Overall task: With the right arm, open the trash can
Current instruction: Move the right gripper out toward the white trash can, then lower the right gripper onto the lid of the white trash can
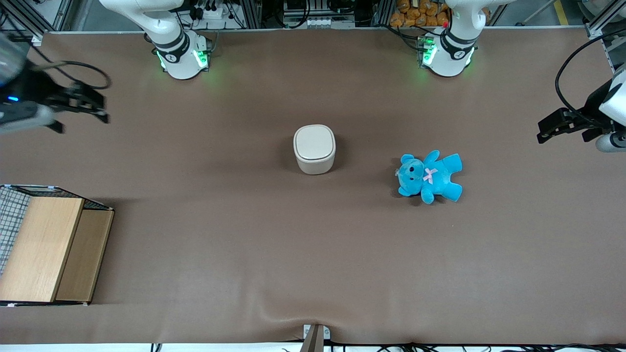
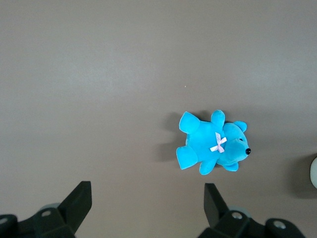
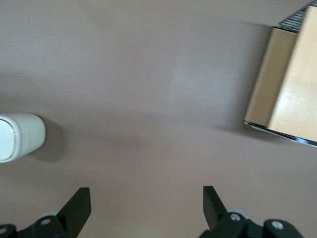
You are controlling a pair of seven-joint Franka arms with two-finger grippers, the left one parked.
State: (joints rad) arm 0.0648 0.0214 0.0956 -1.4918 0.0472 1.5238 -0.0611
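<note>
the right arm's gripper (image 1: 83, 105) hangs in the air well apart from the trash can (image 1: 315, 149), out toward the working arm's end of the table, with its two fingers (image 3: 77, 206) spread wide and nothing between them. that open stance suits a start: judged from here, the arm has yet to close the gap to the can, and spread fingers leave room to hook or nudge a lid edge.

the trash can stands upright near the middle of the brown table (image 1: 313, 254), its flat lid (image 1: 314, 142) down and flush, so the opening is not yet begun. it sits clear of everything, which gives the arm free approach from its own end.

the blue teddy (image 1: 429, 176) lies on its back beside the can, toward the parked arm's end, out of the approach path. the wooden box with wire mesh (image 1: 46, 249) rests nearer the front camera than the can, at the working arm's end, below the gripper's line of travel.
</note>
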